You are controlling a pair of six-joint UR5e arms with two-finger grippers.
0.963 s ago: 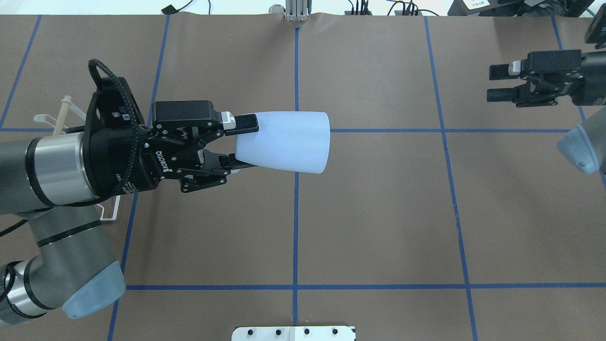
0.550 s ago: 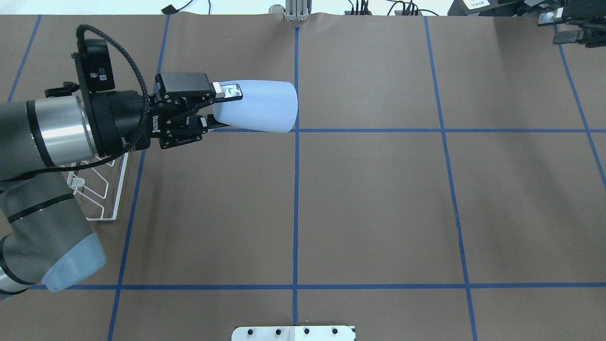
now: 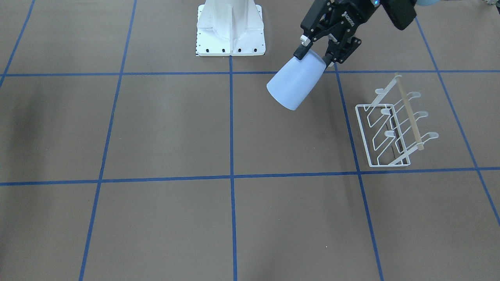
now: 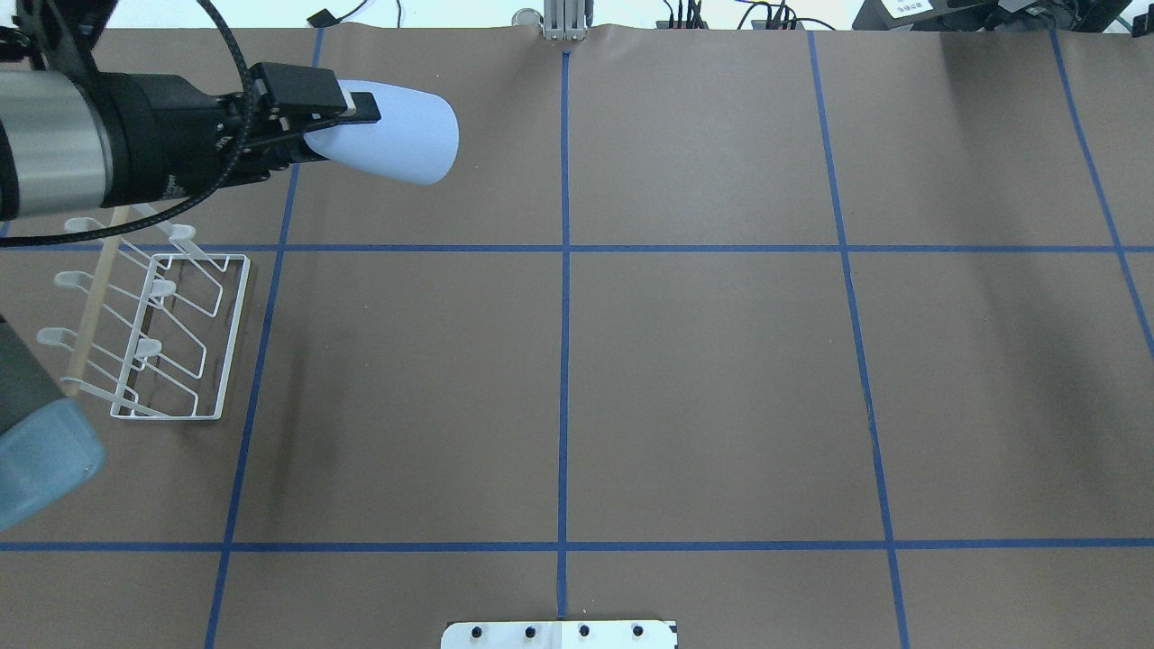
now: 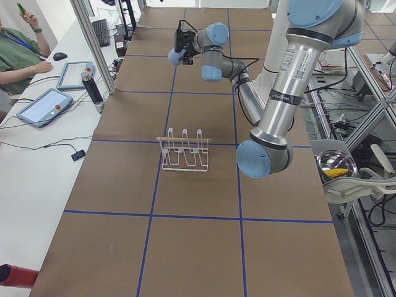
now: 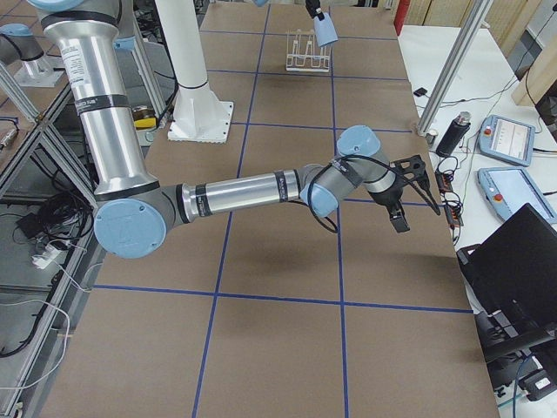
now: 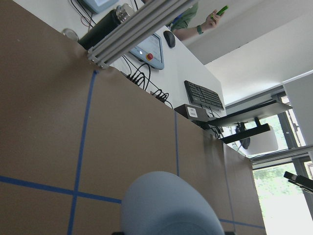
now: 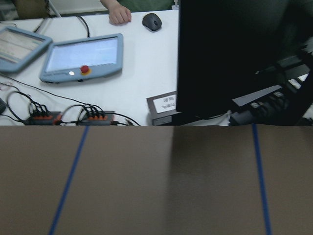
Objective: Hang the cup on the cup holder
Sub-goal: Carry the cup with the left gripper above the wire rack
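My left gripper (image 4: 338,131) is shut on the narrow end of the pale blue cup (image 4: 392,133). It holds the cup in the air, lying sideways with the rim pointing toward the table's middle. In the front view the cup (image 3: 295,84) hangs from the gripper (image 3: 314,56), and its rounded body fills the bottom of the left wrist view (image 7: 166,205). The white wire cup holder (image 4: 153,338) with its wooden bar stands on the table nearer the robot than the cup, apart from it; it also shows in the front view (image 3: 394,128). My right gripper (image 6: 405,192) shows only in the side views, and it is open.
The robot's white base plate (image 3: 230,27) is at the near middle edge. An aluminium post (image 4: 563,18) stands at the far edge. Beyond that edge is a white desk with tablets (image 8: 80,58), cables and a black monitor (image 8: 234,58).
My left arm has carried the cup toward the far left of the table, uncovering the cup holder. The right gripper has moved out of the overhead view at the far right.
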